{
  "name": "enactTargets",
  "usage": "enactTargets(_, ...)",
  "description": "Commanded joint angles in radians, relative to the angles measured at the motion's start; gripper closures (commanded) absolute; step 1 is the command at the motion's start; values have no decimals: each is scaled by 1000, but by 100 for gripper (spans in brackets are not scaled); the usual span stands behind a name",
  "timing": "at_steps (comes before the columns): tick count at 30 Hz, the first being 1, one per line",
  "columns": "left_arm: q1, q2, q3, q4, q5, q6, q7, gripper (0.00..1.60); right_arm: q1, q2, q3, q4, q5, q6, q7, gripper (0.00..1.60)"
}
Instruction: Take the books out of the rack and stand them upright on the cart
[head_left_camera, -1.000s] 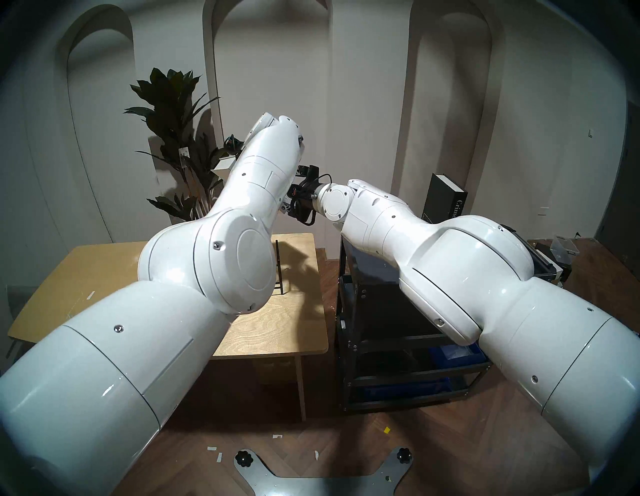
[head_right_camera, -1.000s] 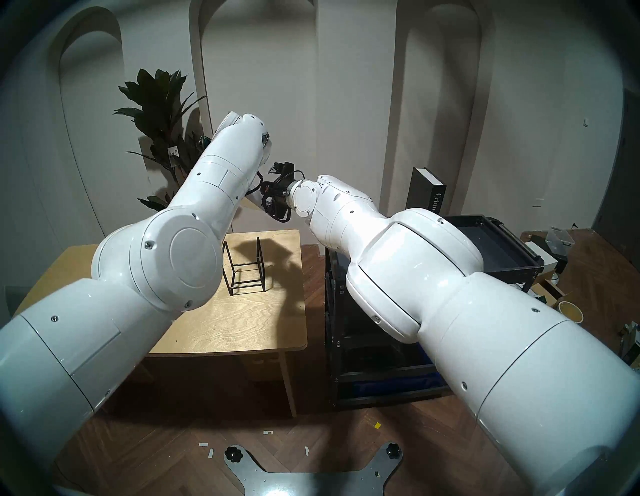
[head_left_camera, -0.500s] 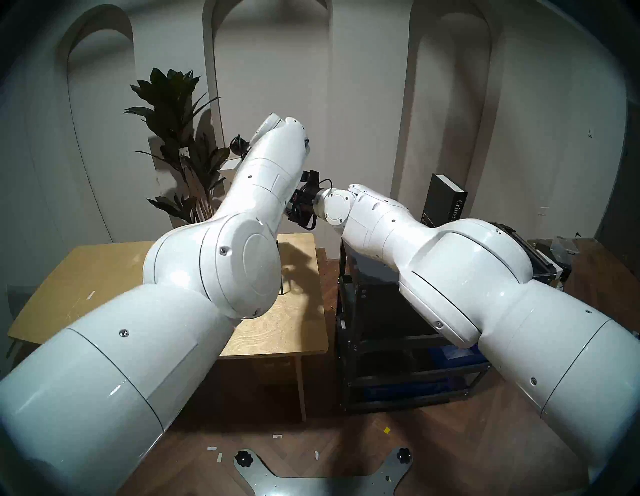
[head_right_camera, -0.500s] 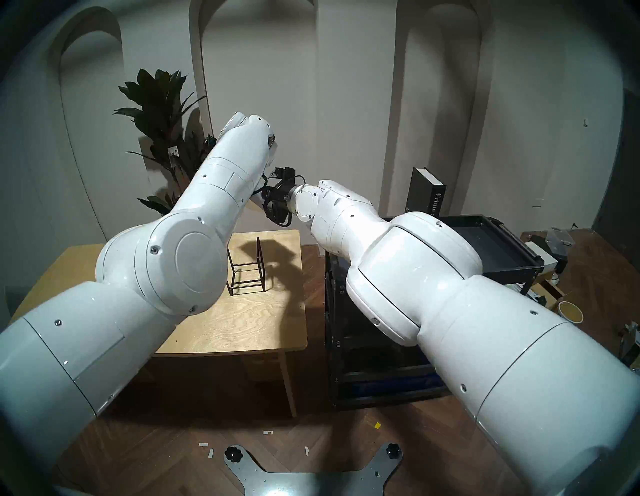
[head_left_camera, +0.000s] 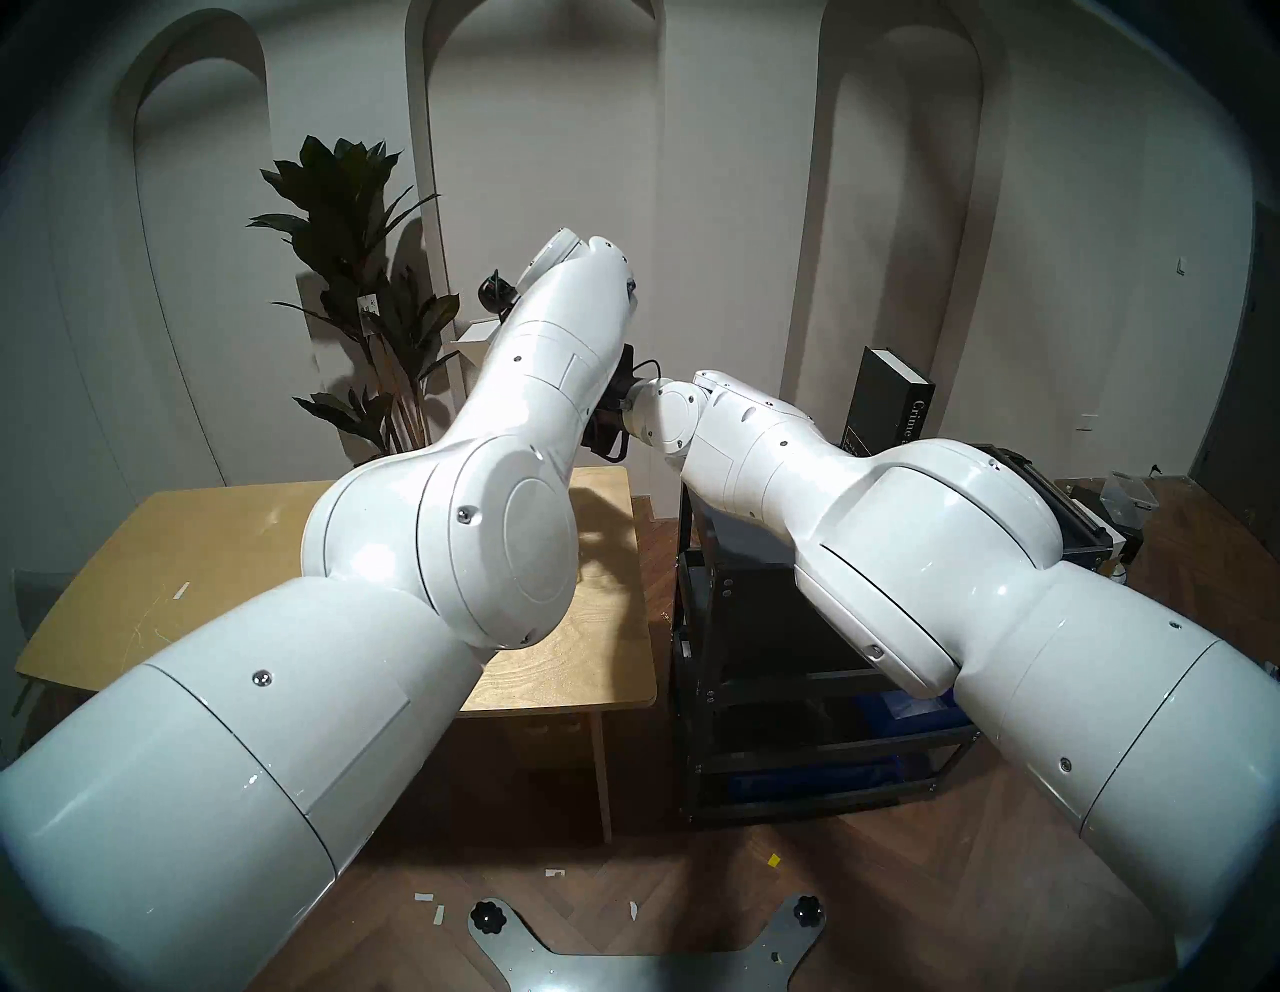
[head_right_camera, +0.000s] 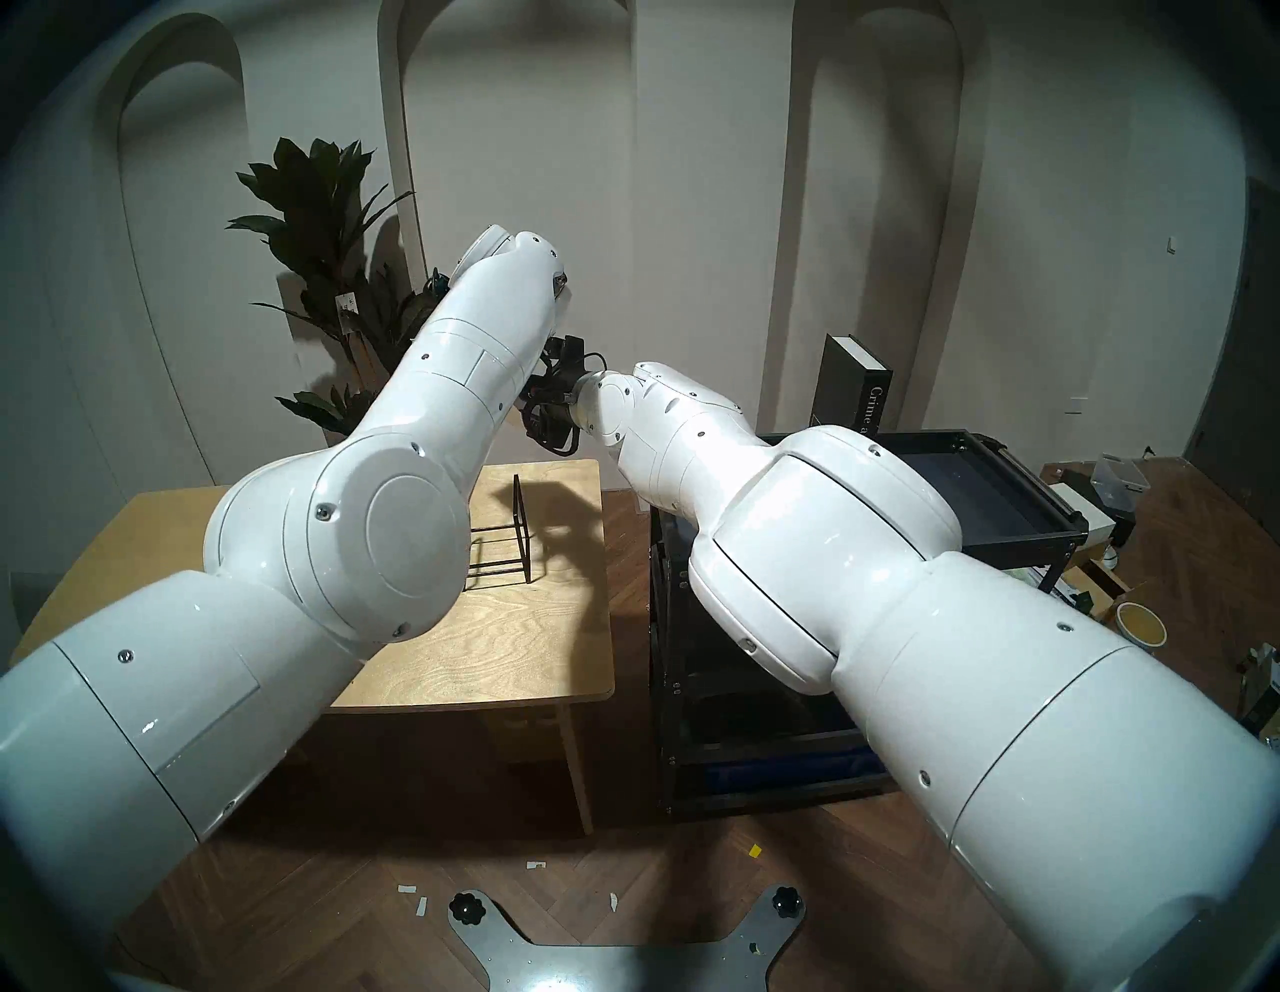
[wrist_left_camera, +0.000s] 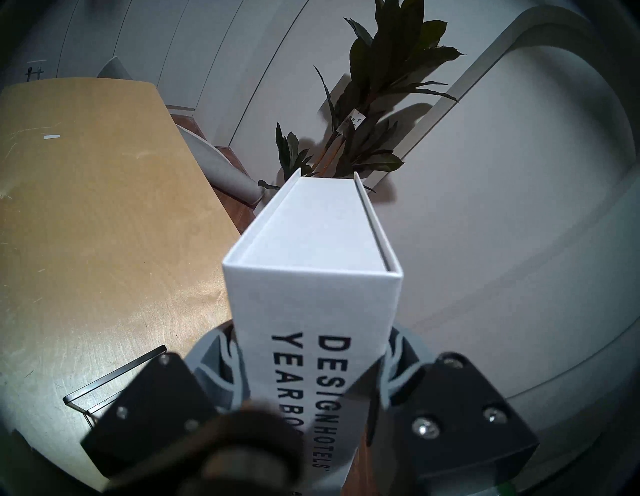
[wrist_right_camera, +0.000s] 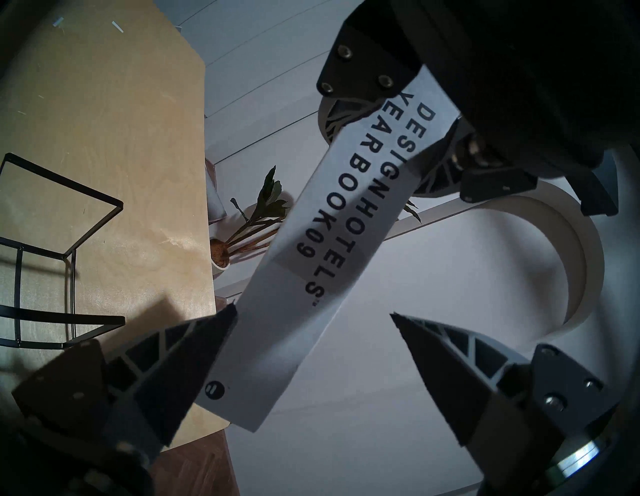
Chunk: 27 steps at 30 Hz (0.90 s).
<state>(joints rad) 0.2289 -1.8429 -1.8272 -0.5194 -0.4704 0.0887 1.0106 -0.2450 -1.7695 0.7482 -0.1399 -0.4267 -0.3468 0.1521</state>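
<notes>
My left gripper (wrist_left_camera: 313, 367) is shut on the white book (wrist_left_camera: 311, 277) lettered "DESIGNHOTELS YEARBOOK09". It holds the book by its upper spine end, in the air beyond the table's far edge. My right gripper (wrist_right_camera: 311, 311) is open, and the lower end of the white book (wrist_right_camera: 311, 277) lies between its fingers, close against one finger (wrist_right_camera: 194, 360). The dark book (head_right_camera: 855, 391) stands upright at the back of the cart's (head_right_camera: 1004, 485) top tray. The black wire rack (head_right_camera: 519, 533) stands empty on the wooden table. In the head left view my left arm hides the rack.
The light wooden table (head_right_camera: 485, 658) stands left of the cart, with a narrow strip of floor between them. A tall potted plant (head_right_camera: 325, 228) stands behind the table by the wall. Boxes and clutter (head_right_camera: 1108, 526) lie on the floor right of the cart.
My left arm has swung to the right with the white book, bringing it closer to the right gripper. The right wrist has edged slightly left. Both grippers' states are unchanged.
</notes>
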Motion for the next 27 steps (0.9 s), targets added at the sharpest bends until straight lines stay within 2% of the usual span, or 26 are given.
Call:
enactTargets(1, -28, -16, 14, -37, 8, 9, 6, 160, 20, -4, 2, -13, 1, -11, -8, 0)
enactTargets(27, -17, -31, 27, -105, 17, 68, 47, 160, 15, -2, 7, -6, 2, -31, -7, 0)
